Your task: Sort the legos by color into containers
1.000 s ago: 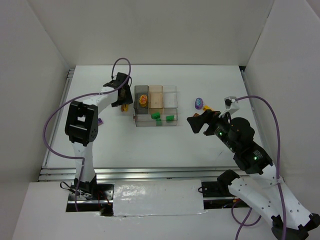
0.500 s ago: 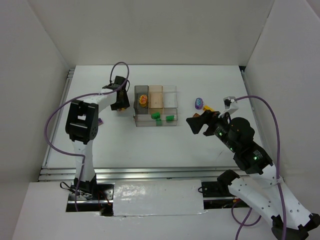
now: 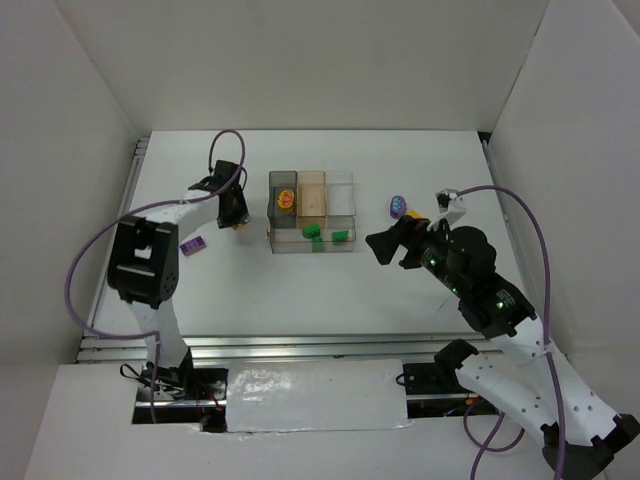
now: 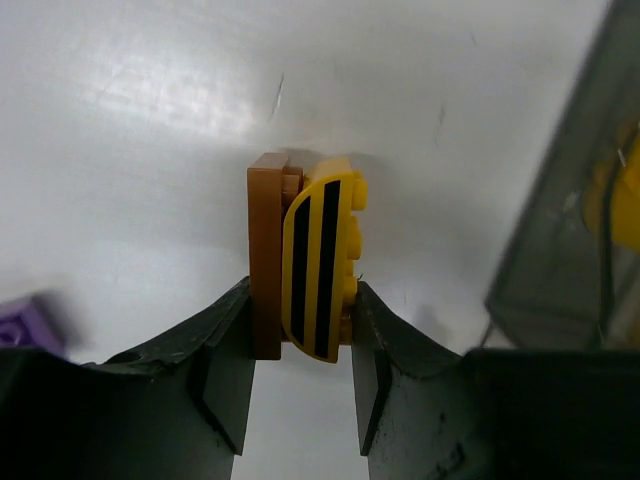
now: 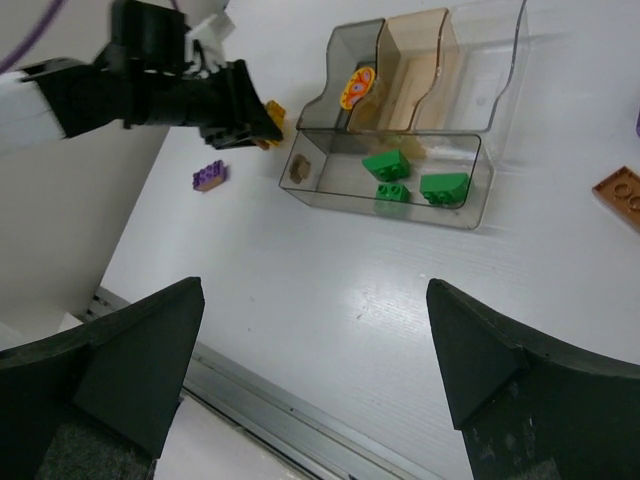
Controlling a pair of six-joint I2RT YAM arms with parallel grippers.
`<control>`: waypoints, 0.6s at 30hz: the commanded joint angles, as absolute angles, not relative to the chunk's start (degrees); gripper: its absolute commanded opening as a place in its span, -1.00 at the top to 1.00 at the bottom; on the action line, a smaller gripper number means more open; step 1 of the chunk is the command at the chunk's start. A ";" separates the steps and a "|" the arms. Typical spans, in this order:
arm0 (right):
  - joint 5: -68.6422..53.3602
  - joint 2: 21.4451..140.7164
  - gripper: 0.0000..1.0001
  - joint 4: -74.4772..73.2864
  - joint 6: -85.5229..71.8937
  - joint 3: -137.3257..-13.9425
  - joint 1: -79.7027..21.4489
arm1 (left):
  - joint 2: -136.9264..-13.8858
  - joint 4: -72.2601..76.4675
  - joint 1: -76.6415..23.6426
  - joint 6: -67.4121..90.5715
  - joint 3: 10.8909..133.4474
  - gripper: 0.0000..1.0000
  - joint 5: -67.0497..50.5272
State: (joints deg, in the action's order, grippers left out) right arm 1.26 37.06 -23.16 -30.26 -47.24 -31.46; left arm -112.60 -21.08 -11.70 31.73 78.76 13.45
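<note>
A lab test cell — white walls (image 3: 300, 60) enclosing a white table (image 3: 300, 295).

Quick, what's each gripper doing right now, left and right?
Left gripper: closed on the stacked yellow and brown legos.
Right gripper: open, holding nothing.

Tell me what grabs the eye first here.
The left fingers pinch a striped yellow lego backed by a brown lego, just left of the tray. Several green legos sit in the tray's long compartment, and a purple lego lies loose on the table.
</note>
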 commanded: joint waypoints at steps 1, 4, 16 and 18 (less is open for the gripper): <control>0.27 39.98 -0.99 -20.66 -32.25 -49.83 -31.20 | -97.15 -14.78 -12.39 31.30 71.22 1.00 6.61; -4.19 42.27 -0.98 -18.38 -34.27 -51.68 -30.76 | -82.21 -7.84 -15.28 28.23 61.37 1.00 0.01; -7.13 53.53 -0.83 -14.86 -41.22 -58.62 -41.29 | -57.04 4.40 -37.62 19.07 46.32 1.00 -15.28; -5.37 53.96 -0.83 -14.77 -42.09 -58.36 -42.45 | -55.64 4.74 -38.93 18.37 45.97 1.00 -17.30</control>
State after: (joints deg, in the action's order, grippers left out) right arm -8.51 54.22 -17.76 -40.05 -56.07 -40.56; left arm -57.52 1.28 -37.82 20.93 46.15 -12.71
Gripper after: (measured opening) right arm 0.917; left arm 0.492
